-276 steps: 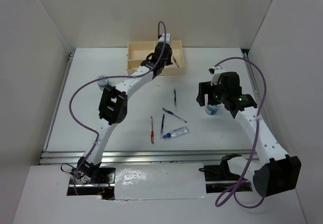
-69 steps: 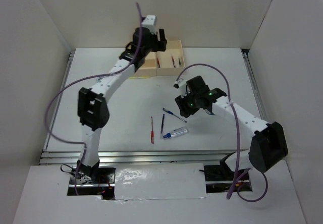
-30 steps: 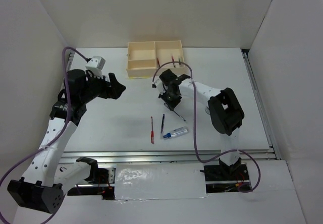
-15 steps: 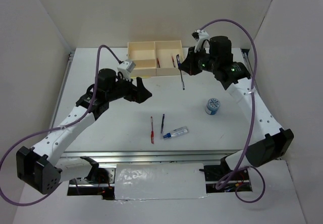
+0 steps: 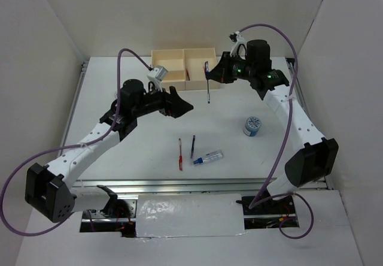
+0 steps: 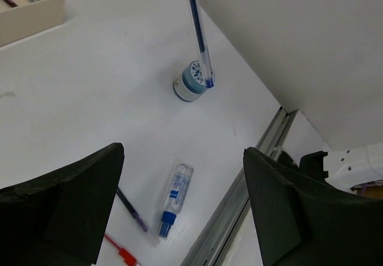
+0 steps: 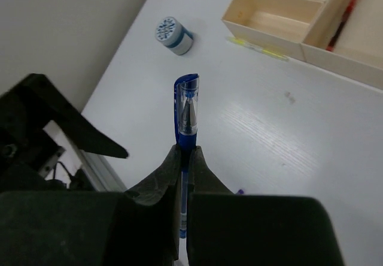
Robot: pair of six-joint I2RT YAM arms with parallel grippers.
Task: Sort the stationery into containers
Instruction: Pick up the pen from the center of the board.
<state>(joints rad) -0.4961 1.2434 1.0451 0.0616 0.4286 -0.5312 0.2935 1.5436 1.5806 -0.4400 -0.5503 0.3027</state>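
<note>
On the white worktop (image 5: pixel 119 152), in front of the arms, lie a red pen (image 5: pixel 180 154), a dark blue pen (image 5: pixel 192 146) and a short clear tube (image 5: pixel 208 157) with a blue end. The three are close together but apart from one another. A round blue-and-white cylinder (image 5: pixel 252 126) stands well to their right. The right wrist view shows a second cylinder (image 7: pixel 172 36) off to the side of the cream-yellow box (image 5: pixel 167 57). A thin yellow-green stick (image 7: pixel 257 48) lies just beside the box's outer wall, and another red pen (image 7: pixel 344 17) rests inside one compartment. The left tool (image 5: pixel 179 100) hangs over the middle of the worktop with its jaws spread wide and nothing between them, near the right arm's load but not touching it. The right tool (image 7: pixel 184 158) is pinched tight on a blue pen (image 5: pixel 207 87), gripping its upper part. The pen hangs almost upright in the air just in front of the box's right-hand section, above the worktop. It is thin, with a clear barrel, a blue core and blue ends. Nothing stands between it and the box.
</note>
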